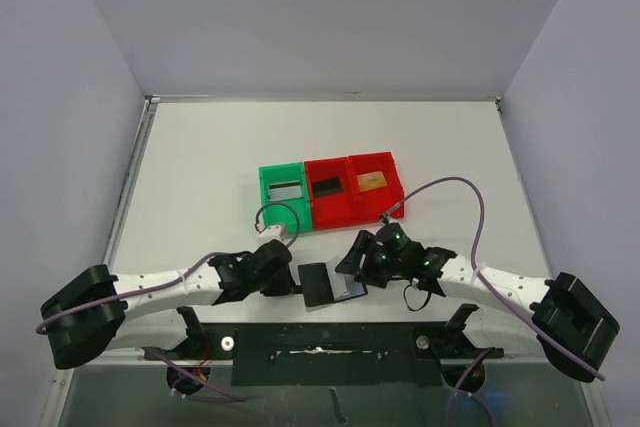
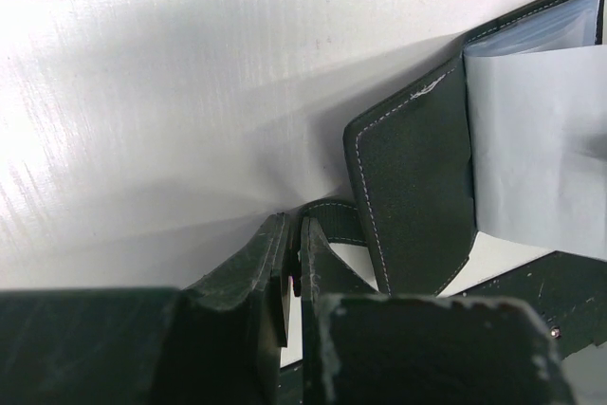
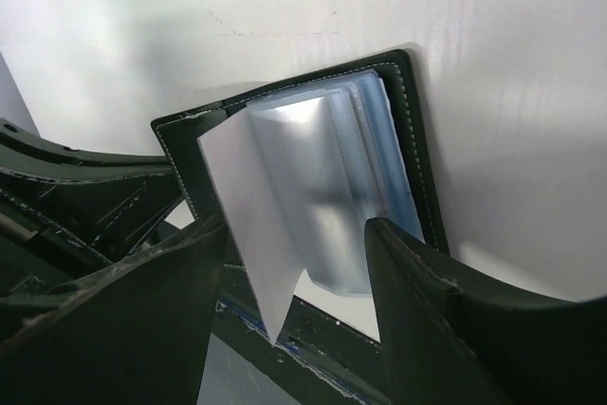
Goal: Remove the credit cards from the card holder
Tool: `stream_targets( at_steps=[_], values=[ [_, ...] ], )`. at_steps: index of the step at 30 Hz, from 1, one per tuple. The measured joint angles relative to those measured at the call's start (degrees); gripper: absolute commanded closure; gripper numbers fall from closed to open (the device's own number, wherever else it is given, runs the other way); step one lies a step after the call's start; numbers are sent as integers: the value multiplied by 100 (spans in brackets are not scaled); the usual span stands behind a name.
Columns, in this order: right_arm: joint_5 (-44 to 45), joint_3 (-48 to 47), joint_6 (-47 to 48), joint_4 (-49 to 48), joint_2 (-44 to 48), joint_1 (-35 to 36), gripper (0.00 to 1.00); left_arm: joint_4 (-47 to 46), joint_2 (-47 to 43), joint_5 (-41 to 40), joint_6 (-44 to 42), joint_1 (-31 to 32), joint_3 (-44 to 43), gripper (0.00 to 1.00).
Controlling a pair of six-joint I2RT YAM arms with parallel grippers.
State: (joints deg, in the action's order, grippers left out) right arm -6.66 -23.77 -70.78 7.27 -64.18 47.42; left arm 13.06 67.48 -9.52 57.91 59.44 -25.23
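The card holder lies open near the table's front edge, a black wallet with blue-grey glossy pockets. My left gripper is shut on its closure tab at the left side. My right gripper hovers open over the right half, with one loose pocket leaf standing up between its fingers without being pinched. The credit cards lie in the bins behind: a greyish card, a black card and a tan-gold card.
A green bin and two red bins stand in a row just behind the wallet. The table's front edge with the dark base rail runs right below it. White walls close in the table on three sides.
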Motion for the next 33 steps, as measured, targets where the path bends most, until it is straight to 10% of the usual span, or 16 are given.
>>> stream_targets(
  at_steps=[23,33],
  values=[
    [127,52,131,267,1318,-57,30,105,247,15,-22,0,-308,100],
    [63,369,63,212,540,-48,32,72,111,101,0,-28,-212,100]
  ],
)
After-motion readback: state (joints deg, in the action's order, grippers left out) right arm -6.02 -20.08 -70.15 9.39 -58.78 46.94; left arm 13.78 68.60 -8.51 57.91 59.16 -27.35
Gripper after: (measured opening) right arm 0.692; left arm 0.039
